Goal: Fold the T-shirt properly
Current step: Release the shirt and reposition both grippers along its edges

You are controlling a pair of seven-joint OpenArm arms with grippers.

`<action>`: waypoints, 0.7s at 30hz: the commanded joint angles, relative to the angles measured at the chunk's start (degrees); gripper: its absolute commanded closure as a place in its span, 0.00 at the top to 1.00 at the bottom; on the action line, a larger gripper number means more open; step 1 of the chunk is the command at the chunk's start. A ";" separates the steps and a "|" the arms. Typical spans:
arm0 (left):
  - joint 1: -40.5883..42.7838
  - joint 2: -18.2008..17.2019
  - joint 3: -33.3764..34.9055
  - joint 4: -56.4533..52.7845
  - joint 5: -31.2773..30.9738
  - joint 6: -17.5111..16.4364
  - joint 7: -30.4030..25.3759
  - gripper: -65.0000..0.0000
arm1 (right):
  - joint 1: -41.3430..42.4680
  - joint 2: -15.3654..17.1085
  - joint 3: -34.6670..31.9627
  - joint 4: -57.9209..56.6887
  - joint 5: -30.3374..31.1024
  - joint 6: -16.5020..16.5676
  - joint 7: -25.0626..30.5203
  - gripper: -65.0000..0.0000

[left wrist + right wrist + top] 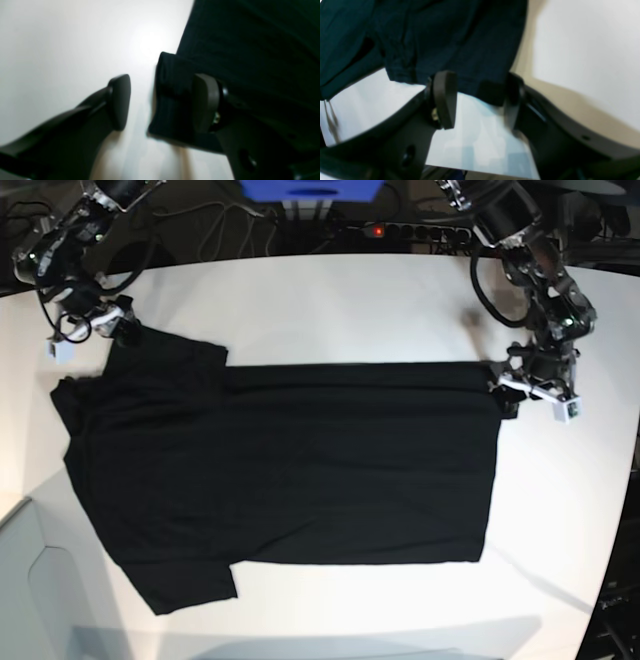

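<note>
The black T-shirt (300, 460) lies spread flat on the white table (330, 310), plain side up, with its sleeves toward the left of the base view. My left gripper (505, 387) sits at the shirt's far right corner. In the left wrist view that gripper (162, 103) is open, and a folded corner of the T-shirt (172, 100) lies between the fingers against the right one. My right gripper (118, 323) is at the far left sleeve. Seen from its own wrist, the right gripper (478, 100) is open astride an edge of the T-shirt (445, 37).
A power strip (400, 228) with a red light, cables and a blue box (310, 188) lie behind the table's far edge. A grey panel (30, 580) stands at the table's front left corner. The table's right edge runs close to my left arm.
</note>
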 commanded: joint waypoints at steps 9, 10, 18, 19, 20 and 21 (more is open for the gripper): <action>-0.41 -0.82 -0.09 2.13 -0.56 0.07 -0.97 0.58 | 1.21 0.34 0.05 0.63 -0.42 0.41 -0.85 0.12; -0.41 -0.82 -0.09 2.13 -0.56 0.07 -0.97 0.58 | 1.48 0.34 0.05 0.63 -0.42 0.41 -0.85 0.07; -0.41 -0.82 -0.09 2.13 -0.56 0.07 -0.97 0.58 | 4.82 0.69 -1.18 1.07 -0.33 0.41 -1.82 0.00; -0.41 -0.82 -0.09 2.13 -0.56 0.07 -0.97 0.58 | 5.70 0.69 -1.18 1.07 -0.33 0.41 -2.44 0.00; -0.41 -0.82 -0.09 2.13 -0.56 0.07 -0.97 0.58 | 6.40 0.69 -1.27 1.07 -0.33 0.41 -2.96 0.00; -0.41 -0.82 -0.09 2.13 -0.56 0.07 -0.97 0.58 | 7.10 0.69 -1.27 1.07 -0.33 0.41 -3.40 0.00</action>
